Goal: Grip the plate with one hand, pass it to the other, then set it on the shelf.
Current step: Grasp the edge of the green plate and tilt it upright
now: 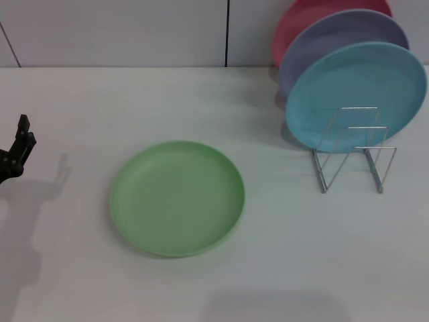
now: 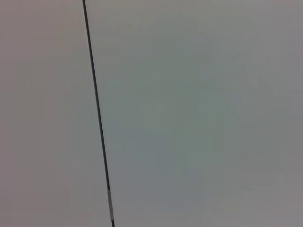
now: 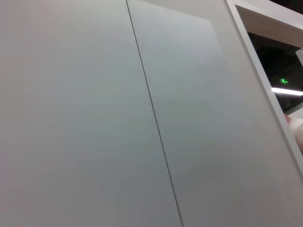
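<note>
The light green plate (image 1: 177, 197) lies flat on the white table, left of the middle in the head view. The silver wire shelf (image 1: 354, 155) stands at the right and holds three upright plates. My left gripper (image 1: 17, 155) shows only as a black tip at the far left edge, above the table and well left of the green plate. My right gripper is out of view. Both wrist views show white wall panels.
In the shelf stand a light blue plate (image 1: 355, 95), a lavender plate (image 1: 335, 41) behind it and a red plate (image 1: 301, 20) at the back. The front loops of the shelf hold nothing. A white wall runs behind the table.
</note>
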Controlling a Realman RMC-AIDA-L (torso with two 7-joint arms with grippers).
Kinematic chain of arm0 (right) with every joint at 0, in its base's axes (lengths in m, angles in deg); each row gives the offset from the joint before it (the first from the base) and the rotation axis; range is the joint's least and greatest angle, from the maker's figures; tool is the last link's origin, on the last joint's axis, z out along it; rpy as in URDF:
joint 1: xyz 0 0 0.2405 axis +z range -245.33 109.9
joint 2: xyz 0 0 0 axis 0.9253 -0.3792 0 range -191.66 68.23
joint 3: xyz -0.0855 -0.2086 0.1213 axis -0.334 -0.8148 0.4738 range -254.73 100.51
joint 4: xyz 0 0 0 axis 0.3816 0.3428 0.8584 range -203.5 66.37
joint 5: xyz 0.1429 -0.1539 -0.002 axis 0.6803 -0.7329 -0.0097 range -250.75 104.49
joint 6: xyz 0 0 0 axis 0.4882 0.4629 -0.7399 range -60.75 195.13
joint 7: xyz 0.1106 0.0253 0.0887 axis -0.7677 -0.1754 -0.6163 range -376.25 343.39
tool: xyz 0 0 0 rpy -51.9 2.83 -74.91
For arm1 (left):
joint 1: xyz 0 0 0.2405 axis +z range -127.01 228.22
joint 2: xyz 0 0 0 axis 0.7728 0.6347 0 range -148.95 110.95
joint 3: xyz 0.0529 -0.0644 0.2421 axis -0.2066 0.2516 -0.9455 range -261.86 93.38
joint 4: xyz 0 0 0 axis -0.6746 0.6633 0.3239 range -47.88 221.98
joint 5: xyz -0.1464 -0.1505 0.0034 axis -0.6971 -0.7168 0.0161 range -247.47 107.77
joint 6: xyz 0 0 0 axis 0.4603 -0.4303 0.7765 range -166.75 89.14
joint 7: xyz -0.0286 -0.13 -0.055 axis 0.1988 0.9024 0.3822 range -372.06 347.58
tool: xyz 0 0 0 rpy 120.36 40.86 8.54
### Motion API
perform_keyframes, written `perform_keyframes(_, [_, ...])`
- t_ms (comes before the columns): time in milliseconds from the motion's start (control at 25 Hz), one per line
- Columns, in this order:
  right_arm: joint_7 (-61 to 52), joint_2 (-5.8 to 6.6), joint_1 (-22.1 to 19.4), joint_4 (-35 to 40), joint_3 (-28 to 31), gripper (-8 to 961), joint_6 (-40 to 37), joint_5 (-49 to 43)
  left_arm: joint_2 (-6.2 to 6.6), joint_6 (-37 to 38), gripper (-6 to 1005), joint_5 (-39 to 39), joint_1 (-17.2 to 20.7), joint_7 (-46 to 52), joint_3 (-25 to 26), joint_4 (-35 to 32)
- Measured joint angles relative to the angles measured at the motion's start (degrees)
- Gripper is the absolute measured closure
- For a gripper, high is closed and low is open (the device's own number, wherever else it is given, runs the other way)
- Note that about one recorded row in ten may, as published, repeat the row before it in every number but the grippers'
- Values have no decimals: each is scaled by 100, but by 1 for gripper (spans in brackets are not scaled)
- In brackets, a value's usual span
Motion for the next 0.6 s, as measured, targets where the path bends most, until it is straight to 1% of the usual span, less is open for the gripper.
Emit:
perform_keyframes(320, [0, 0, 17, 0, 0, 136, 22, -8, 0, 0, 139, 16, 14, 54, -82, -10])
perform_keyframes(480, [0, 0, 20, 0, 0, 136, 11, -34, 24, -1, 139, 20, 4, 34, -355, 71])
perform_keyframes(600, [-1, 0, 19, 0, 0, 136, 1, -90, 53, -111, 139, 16, -13, 21, -414, 235])
